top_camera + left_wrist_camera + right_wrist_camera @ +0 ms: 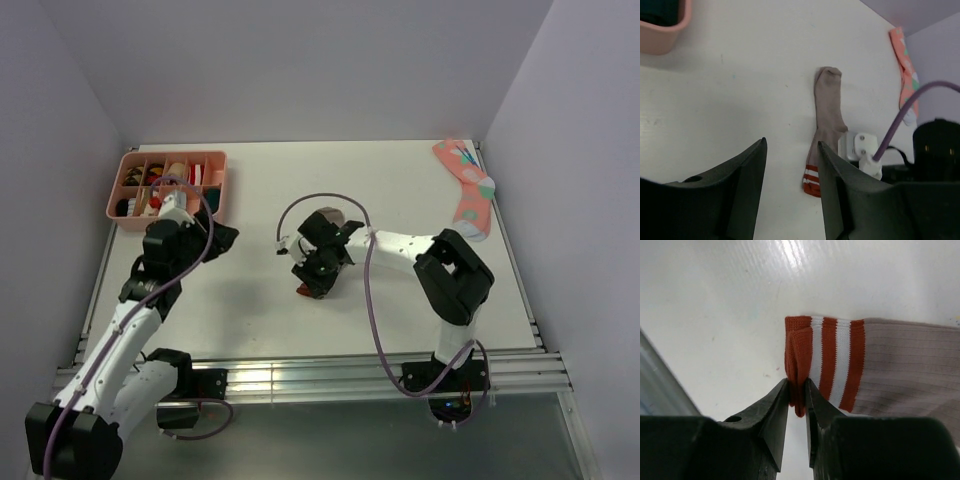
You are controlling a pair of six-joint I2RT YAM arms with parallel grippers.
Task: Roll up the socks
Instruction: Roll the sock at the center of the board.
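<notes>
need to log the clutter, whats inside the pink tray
The pink tray holds small mixed items in compartments, too small to name, plus something dark in one corner. The left arm covers its near part.

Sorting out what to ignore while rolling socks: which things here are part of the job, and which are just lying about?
Job: taupe sock with red-and-white striped cuff, pinched in the right jaws; coral-pink spotted sock, far right.
Lying about: pink compartment tray of small items, far left.
</notes>
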